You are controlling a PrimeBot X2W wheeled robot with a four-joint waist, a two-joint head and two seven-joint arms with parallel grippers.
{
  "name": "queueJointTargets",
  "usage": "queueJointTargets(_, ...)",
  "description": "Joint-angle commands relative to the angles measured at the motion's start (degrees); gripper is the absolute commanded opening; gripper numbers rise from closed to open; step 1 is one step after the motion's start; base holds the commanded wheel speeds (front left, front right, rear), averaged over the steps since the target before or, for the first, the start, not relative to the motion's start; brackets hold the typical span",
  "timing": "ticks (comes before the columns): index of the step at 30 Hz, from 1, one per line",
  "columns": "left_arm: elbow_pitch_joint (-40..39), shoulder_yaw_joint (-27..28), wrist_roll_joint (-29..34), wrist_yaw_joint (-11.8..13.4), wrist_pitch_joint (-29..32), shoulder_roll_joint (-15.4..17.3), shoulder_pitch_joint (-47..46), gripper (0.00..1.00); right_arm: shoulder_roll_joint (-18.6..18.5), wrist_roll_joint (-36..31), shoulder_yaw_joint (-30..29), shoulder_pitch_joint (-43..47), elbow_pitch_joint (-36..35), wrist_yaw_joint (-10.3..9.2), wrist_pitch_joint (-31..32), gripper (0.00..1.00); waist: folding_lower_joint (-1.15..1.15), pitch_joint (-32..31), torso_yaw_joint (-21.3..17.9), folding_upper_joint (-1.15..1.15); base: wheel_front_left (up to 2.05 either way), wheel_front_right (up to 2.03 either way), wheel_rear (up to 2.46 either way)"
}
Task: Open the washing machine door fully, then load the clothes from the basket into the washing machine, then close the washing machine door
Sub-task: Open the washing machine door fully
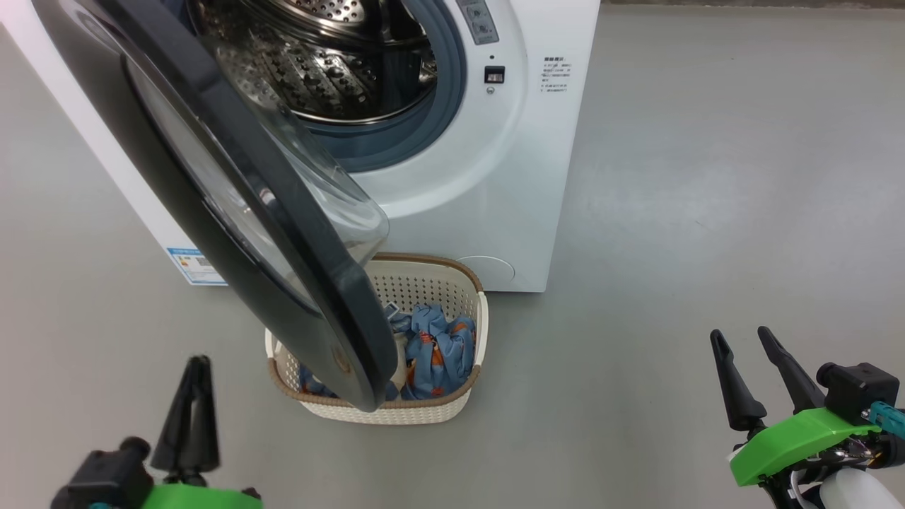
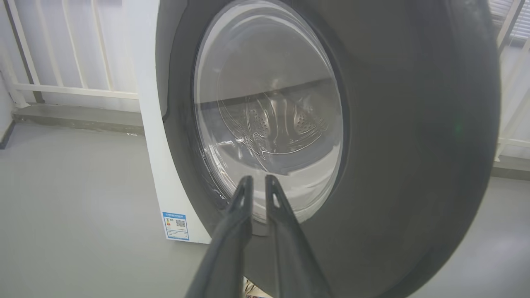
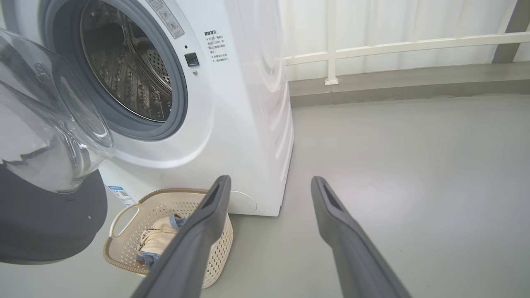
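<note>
- Washing machine door: swung open.
- Basket with clothes: on floor before the washing machine, by the door's lower edge.
- Left gripper: narrow gap, empty, facing door glass.
- Right gripper: wide, empty.

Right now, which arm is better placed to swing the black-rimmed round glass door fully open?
Probably left: the left gripper points straight at the door; the right gripper hangs apart over bare floor.

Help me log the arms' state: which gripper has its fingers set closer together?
The left gripper: its fingers stand almost together, a slim gap between them, pointing at the washing machine door. The right gripper has its fingers spread wide apart.
</note>
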Motion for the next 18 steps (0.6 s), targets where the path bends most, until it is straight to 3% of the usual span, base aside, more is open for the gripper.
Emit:
queueJointTargets(1, -3.0, 2.9, 0.6, 0.1, -0.6, 0.8, -2.7, 0.0, -0.7, -0.5, 1.1, 0.3, -1.3, 0.32, -0.7, 1.0, 0.0, -0.1, 0.2, 0.0, 0.0, 0.0, 0.0)
queueJointTargets(8, -15.2, 3.7, 0.8, 0.9, -0.6, 0.3, -4.5, 0.0, -0.7, -0.6, 0.7, 0.5, -1.2, 0.32, -0.7, 1.0, 0.0, -0.2, 0.6, 0.0, 0.0, 0.0, 0.0)
queueJointTargets(13, -22.2, 0.0, 1.1, 1.8, -0.6, 0.2, -5.5, 0.0, -0.9, -0.6, 0.6, 0.4, -1.4, 0.32, -0.7, 1.0, 0.0, -0.1, 0.6, 0.0, 0.0, 0.0, 0.0)
queueJointTargets(18, -27.6, -7.9, 0.5, 2.6, -0.2, 0.2, -7.6, 0.0, -1.1, -1.0, 0.5, 0.1, -1.9, 0.32, -0.7, 1.0, 0.0, 0.2, 0.4, 0.0, 0.0, 0.0, 0.0)
